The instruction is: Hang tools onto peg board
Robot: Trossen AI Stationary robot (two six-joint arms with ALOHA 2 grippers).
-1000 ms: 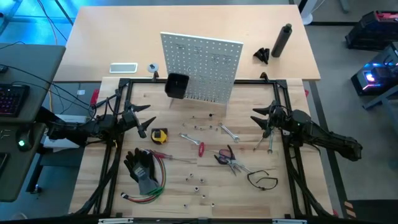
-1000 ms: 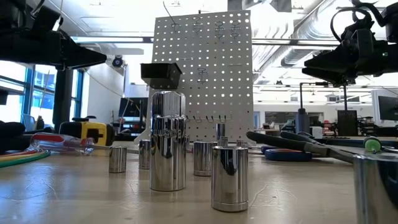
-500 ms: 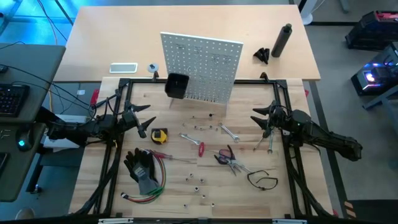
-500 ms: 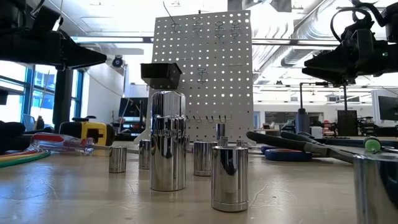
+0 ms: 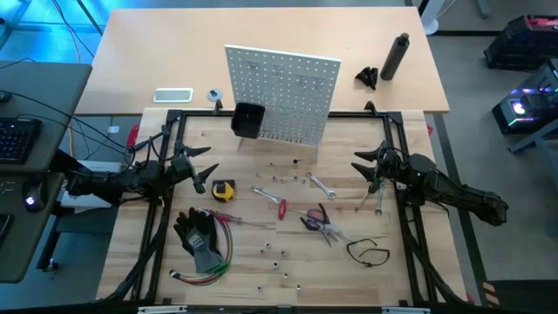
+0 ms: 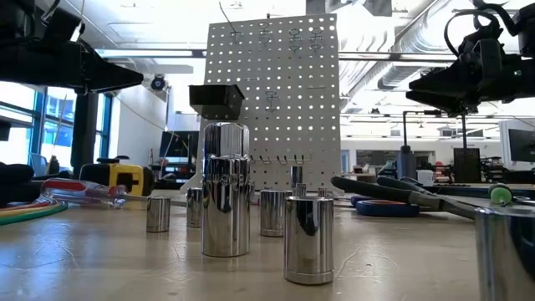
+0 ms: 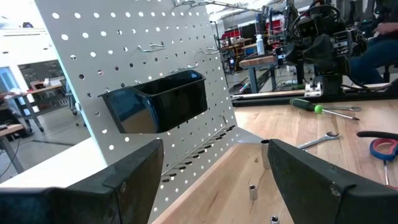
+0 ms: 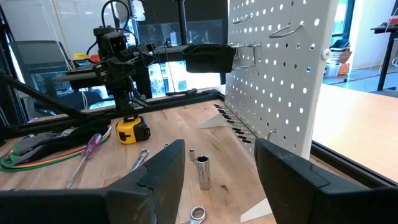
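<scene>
The peg board (image 5: 281, 95) stands upright at the table's far edge. Tools (image 5: 316, 218) lie scattered before it. Left gripper (image 5: 202, 166) and right gripper (image 5: 362, 167) flank it, both spread, holding nothing.

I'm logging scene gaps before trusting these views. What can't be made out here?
- High view: the metal bits scattered on the table are too small to identify.
- Low view: sockets standing close to the camera hide the peg board's lower part.
- Low view: the left gripper and right gripper are cut off by the picture's edges.
- High view: the peg board's hooks are too small to count.
</scene>
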